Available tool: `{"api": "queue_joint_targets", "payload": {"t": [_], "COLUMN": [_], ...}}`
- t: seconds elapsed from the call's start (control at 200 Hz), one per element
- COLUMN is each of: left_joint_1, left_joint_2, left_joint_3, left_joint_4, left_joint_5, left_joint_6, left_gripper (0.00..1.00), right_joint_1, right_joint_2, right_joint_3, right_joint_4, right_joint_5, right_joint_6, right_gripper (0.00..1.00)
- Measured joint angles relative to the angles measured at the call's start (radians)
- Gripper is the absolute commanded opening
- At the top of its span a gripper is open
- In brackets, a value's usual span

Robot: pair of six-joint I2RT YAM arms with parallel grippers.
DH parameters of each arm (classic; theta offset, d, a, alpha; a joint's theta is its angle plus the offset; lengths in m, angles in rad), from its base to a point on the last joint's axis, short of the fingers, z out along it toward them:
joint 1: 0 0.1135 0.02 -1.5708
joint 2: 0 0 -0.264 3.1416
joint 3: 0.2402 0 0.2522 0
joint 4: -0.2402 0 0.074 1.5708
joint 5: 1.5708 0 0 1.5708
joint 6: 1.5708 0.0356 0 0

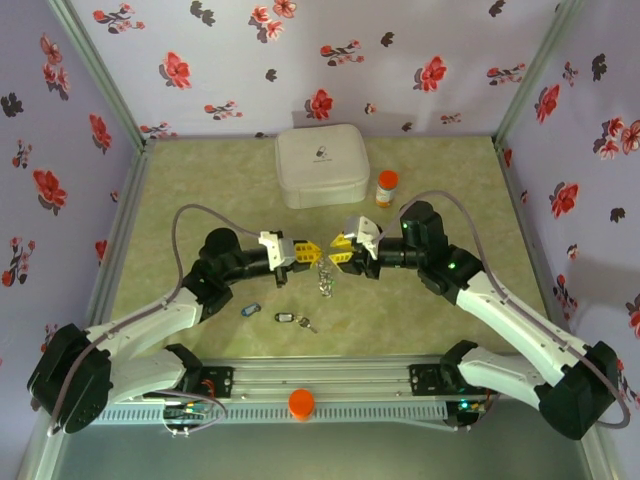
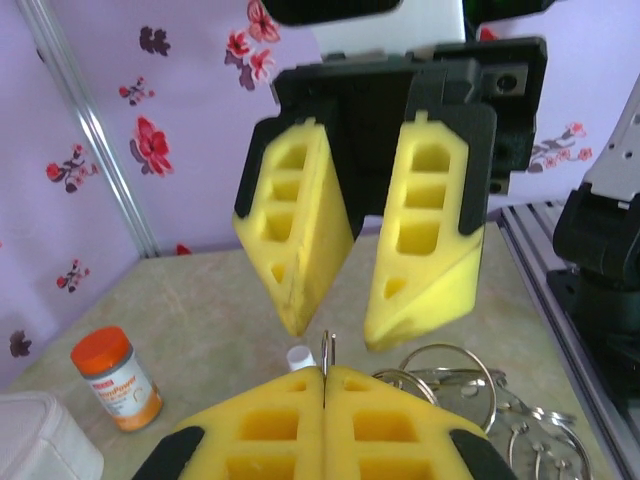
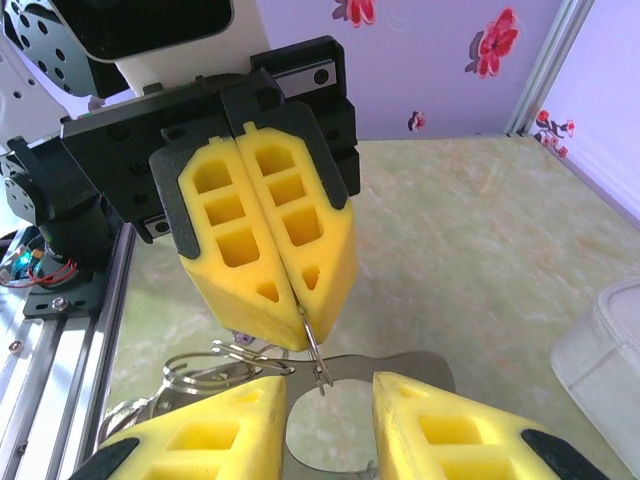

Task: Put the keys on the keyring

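Keys (image 1: pixel 283 318) lay flat on the table (image 1: pixel 200 180) close to the front rail (image 1: pixel 330 375), in a rough left-to-right row with the blue-headed one leftmost, apart from the keyring (image 2: pixel 327 345). The left end effector (image 2: pixel 325 378) was pinched together on a thin wire of that keyring, which stood upright and edge-on at its tips. Its other loops hung in the air beneath. The right end effector (image 3: pixel 330 392) faced it with fingers apart, holding nothing. Farther back, the white zipped case (image 1: pixel 322 165) was closed, and the pill bottle (image 1: pixel 386 187) stood upright with its orange cap on.
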State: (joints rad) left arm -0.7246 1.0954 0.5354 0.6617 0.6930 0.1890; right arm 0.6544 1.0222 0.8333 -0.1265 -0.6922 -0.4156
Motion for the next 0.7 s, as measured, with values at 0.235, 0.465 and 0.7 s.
{"api": "queue_joint_targets", "payload": {"t": [0.235, 0.465, 0.7], "left_joint_1": [0.0, 0.0, 0.002], "left_joint_2": [0.006, 0.011, 0.012], "left_joint_3": [0.0, 0.0, 0.0], "left_joint_4": [0.037, 0.038, 0.033], "left_joint_5": [0.018, 0.026, 0.023], "left_joint_6": [-0.031, -0.034, -0.025], "left_gripper": [0.0, 0.0, 0.18], "right_joint_1": [0.01, 0.011, 0.014], "right_joint_2": [0.015, 0.019, 0.027], "right_joint_3": [0.0, 0.0, 0.003], "right_joint_4": [0.009, 0.026, 0.024], "right_joint_5": [-0.001, -0.016, -0.026], "right_joint_6": [0.009, 0.009, 0.017], "right_gripper": [0.21, 0.12, 0.0]}}
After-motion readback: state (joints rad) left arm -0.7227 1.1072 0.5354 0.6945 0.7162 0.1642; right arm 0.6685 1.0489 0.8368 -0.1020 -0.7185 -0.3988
